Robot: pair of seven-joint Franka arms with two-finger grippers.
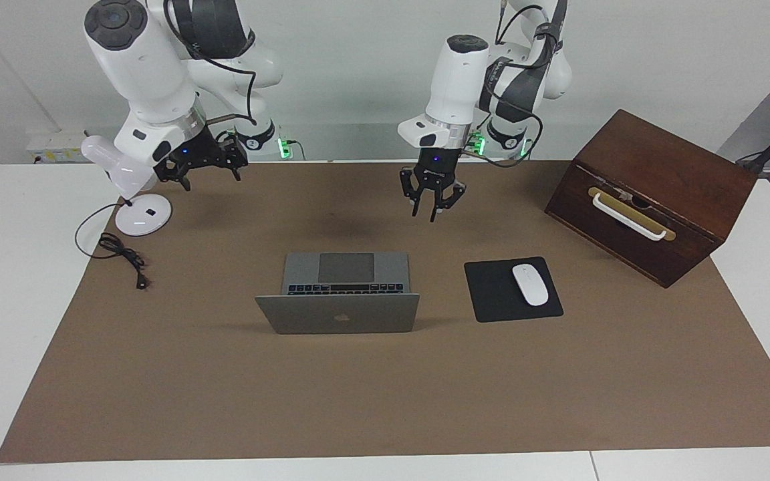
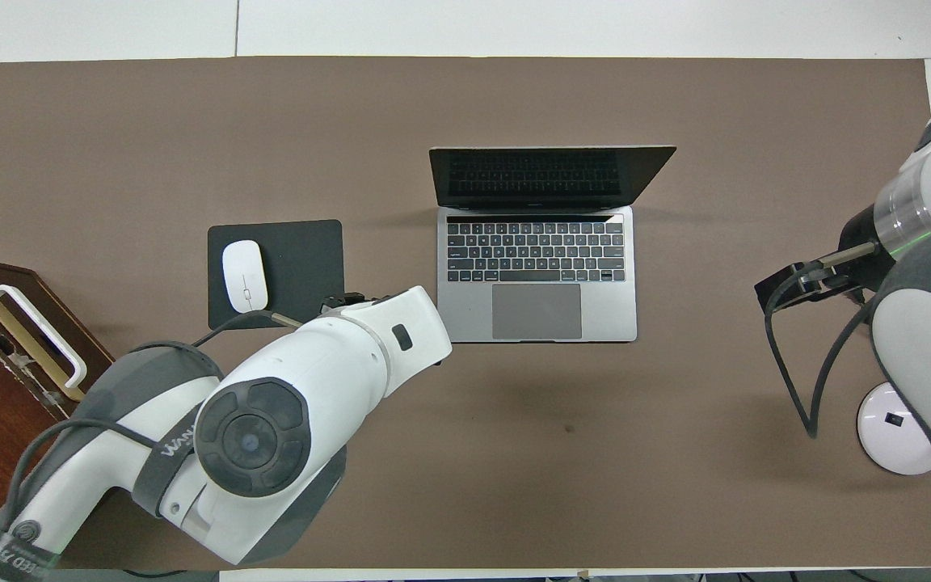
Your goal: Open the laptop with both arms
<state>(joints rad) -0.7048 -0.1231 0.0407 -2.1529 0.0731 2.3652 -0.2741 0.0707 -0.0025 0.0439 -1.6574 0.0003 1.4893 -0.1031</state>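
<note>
Robot lab: two table-mounted arms

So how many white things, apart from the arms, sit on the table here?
2. A mouse lies on the black pad beside the laptop, toward the left arm's end. A lamp stands at the right arm's end. None looks hidden.
</note>
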